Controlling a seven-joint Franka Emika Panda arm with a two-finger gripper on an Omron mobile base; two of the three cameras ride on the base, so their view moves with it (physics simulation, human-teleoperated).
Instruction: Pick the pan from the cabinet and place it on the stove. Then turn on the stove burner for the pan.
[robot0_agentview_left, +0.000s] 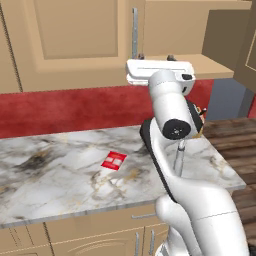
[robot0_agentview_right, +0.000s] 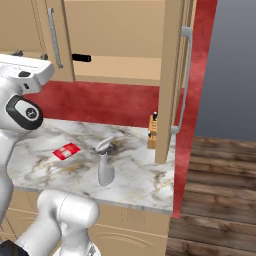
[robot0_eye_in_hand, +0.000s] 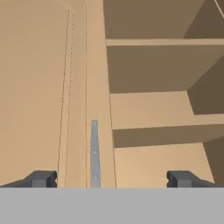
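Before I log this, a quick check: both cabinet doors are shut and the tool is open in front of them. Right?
Not quite. The right door of the cabinet stands open, shelves bare to view in the hand view; the left door is shut. The tool is open.

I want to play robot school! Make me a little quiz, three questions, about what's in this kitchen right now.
1. True or false: the robot's gripper is holding something.
2. What lies flat on the grey-white marble counter?
A. a small red card
B. a yellow banana
C. a blue plate
3. Fill in the gap: one door of the light tan wooden cabinet is shut; the other stands ____.

Key
1. False. Its jaws are wide open, with nothing between them.
2. A.
3. Open.
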